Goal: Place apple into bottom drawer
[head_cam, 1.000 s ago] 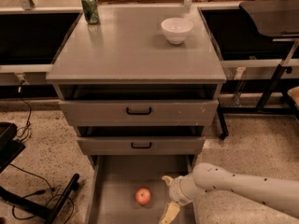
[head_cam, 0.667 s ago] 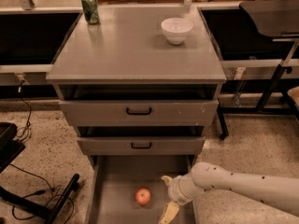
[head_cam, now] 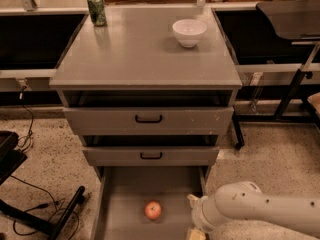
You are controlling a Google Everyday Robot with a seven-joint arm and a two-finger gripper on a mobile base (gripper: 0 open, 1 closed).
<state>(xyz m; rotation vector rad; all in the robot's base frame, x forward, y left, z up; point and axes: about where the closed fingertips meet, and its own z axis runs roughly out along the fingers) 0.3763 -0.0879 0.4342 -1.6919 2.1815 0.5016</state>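
Down at the bottom edge of the view, your gripper point(head_cam: 196, 233) sits over the right front corner of the bottom drawer point(head_cam: 125, 204). Its yellowish fingers show, the lower one cut off by the frame. It is fully open. It holds nothing that you can see.

Arm pose: the white arm point(head_cam: 260, 215) comes in from the lower right, running nearly level and just above the floor. It bends downward at a rounded wrist just outside the drawer's right wall.

The apple point(head_cam: 153, 210) lies on the drawer's flat grey floor, near the middle, to the left of the gripper. It is apart from the gripper, with bare drawer floor between them. It is red-orange and rests clear of both side walls.

The bottom drawer is pulled well out toward the camera. Above it, the middle drawer point(head_cam: 150, 155) and the top drawer point(head_cam: 148, 119) show grey fronts with black handles. Each one is drawn out a little, with a dark gap above its front.

On the table point(head_cam: 135, 54) over the drawers, a white bowl point(head_cam: 189, 32) stands toward the back right. A green can point(head_cam: 96, 9) stands upright at the back left corner. The two are well apart.

Speckled floor point(head_cam: 50, 154) surrounds the table. Black cables point(head_cam: 30, 209) trail across it at the lower left.
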